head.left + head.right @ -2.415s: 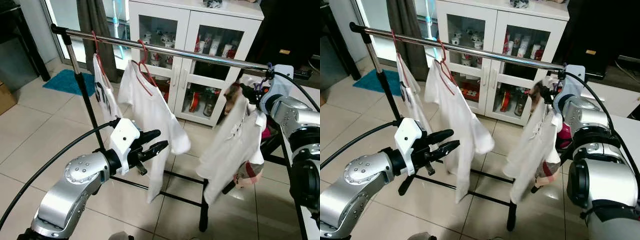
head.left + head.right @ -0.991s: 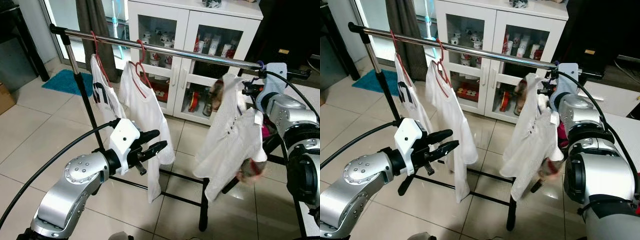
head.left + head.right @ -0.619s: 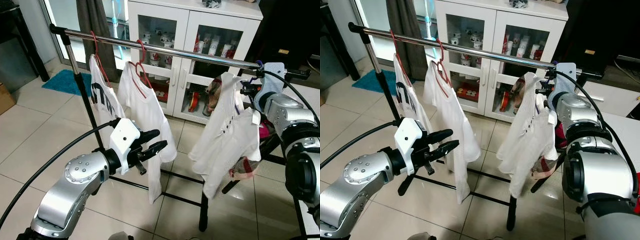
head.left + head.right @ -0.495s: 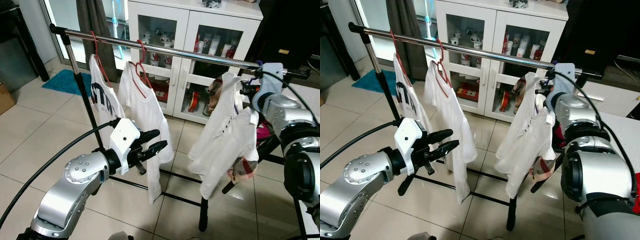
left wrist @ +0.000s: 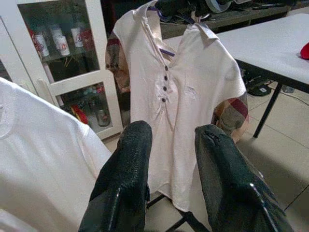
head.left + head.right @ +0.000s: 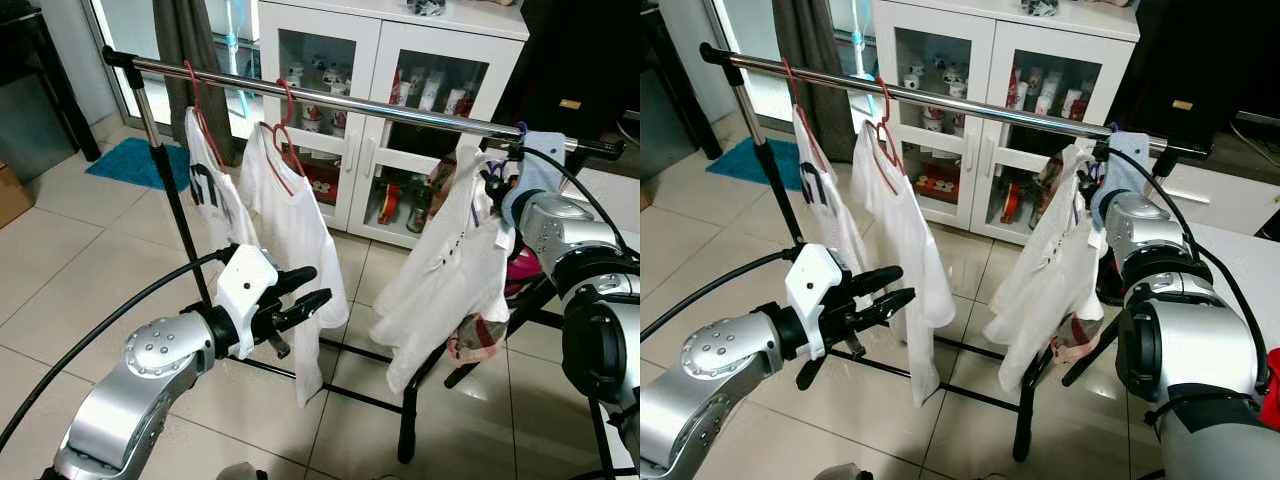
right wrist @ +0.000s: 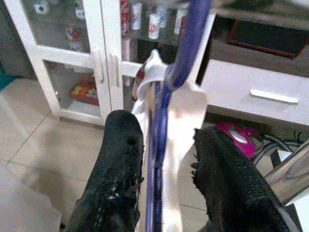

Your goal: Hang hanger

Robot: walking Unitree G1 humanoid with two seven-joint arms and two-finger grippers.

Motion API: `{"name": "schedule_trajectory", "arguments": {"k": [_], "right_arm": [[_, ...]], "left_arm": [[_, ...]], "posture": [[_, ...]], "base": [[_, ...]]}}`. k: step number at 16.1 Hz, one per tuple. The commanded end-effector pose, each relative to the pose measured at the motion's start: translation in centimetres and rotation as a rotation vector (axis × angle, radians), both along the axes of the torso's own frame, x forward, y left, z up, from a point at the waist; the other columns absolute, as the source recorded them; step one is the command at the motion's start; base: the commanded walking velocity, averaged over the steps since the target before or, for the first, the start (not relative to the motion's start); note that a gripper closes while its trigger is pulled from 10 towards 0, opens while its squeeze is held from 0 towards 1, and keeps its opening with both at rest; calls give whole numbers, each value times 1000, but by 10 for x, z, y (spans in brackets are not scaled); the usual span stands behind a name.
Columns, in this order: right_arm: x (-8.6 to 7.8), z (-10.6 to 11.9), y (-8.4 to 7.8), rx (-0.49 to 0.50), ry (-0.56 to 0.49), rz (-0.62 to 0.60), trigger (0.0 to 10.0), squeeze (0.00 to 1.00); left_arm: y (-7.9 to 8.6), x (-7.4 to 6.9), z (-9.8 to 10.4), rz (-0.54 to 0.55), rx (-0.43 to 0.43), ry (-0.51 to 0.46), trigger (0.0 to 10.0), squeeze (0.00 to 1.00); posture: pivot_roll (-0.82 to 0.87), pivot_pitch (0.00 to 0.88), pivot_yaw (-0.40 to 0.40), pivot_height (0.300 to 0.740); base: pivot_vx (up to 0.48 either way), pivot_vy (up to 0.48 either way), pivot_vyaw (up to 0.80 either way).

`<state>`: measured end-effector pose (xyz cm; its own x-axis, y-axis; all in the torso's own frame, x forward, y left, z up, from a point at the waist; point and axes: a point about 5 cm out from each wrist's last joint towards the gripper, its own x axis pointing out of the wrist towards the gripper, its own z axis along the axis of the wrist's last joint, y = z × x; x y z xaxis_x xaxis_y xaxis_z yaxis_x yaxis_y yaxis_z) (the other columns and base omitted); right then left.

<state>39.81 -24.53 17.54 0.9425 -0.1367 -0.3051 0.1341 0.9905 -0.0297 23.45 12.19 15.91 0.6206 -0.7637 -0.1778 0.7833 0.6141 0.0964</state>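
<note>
Between your right hand's (image 7: pixel 161 169) parted fingers, the purple hanger (image 7: pixel 166 101) with its white shirt (image 6: pixel 445 280) is hanging, ungripped, its hook at the rail (image 6: pixel 400 108). Your left hand (image 6: pixel 300 295) is hovering open, empty.

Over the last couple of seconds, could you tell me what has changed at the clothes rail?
The right gripper has stayed by the white polo shirt on its purple hanger at the rail, where the hook now sits; its fingers straddle the hanger, now apart. The left gripper stayed hovering open, and the two white T-shirts remain on red hangers.
</note>
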Motion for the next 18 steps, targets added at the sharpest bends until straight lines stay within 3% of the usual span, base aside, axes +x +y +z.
{"name": "schedule_trajectory", "arguments": {"k": [1,4,6,7,8,18], "right_arm": [[4,11,2,19,-46,-7,10000,0],[6,10,9,29,-54,8,10000,0],[6,7,14,30,-48,21,3725,0],[6,6,15,28,-41,26,2196,0],[5,1,17,18,-22,28,0,0],[4,-1,15,12,-14,1,0,0]], "left_arm": [[0,-2,1,-6,6,-1,10000,0],[1,-3,2,-5,10,2,10000,0],[1,-3,2,-7,15,4,10000,0],[1,-3,2,-7,16,4,10000,0],[1,-4,2,-8,18,6,10000,0],[1,-1,3,-2,25,-1,10000,0]], "posture": [[42,0,-84,710],[45,0,-81,710],[47,0,-80,710],[47,0,-80,710],[47,0,-80,710],[56,0,-84,710]], "base": [[0,0,0],[0,0,0],[0,0,0],[0,0,0],[0,0,0],[0,0,0]]}}
